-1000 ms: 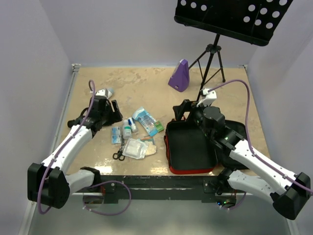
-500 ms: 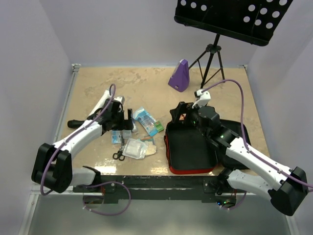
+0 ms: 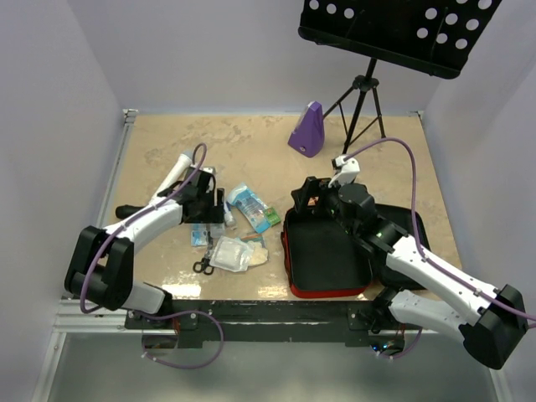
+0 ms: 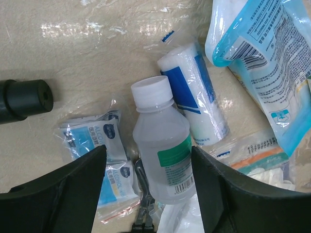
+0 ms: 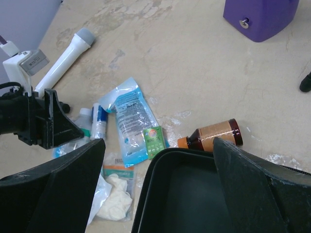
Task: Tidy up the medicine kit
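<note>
The medicine kit (image 3: 327, 251) lies open right of centre, black lining up, red rim at its near edge; its far rim shows in the right wrist view (image 5: 160, 160). My left gripper (image 3: 209, 208) is open and straddles a clear bottle with a white cap and green label (image 4: 163, 145). A bandage roll (image 4: 192, 92), alcohol packets (image 4: 92, 141) and scissors handles (image 4: 141, 194) lie around it. My right gripper (image 3: 306, 197) is open and empty above the kit's far edge, near a brown bottle (image 5: 214, 135).
A blue pouch (image 5: 130, 119), a green sachet (image 5: 154, 141) and a bagged glove pack (image 3: 233, 253) lie between the arms. A purple metronome-shaped object (image 3: 308, 130) and a music stand (image 3: 368, 84) stand at the back. A black handle (image 4: 22, 99) lies to the left.
My left gripper has lowered toward the pile of supplies and now sits over the clear bottle. My right gripper has lowered slightly over the kit's far edge.
</note>
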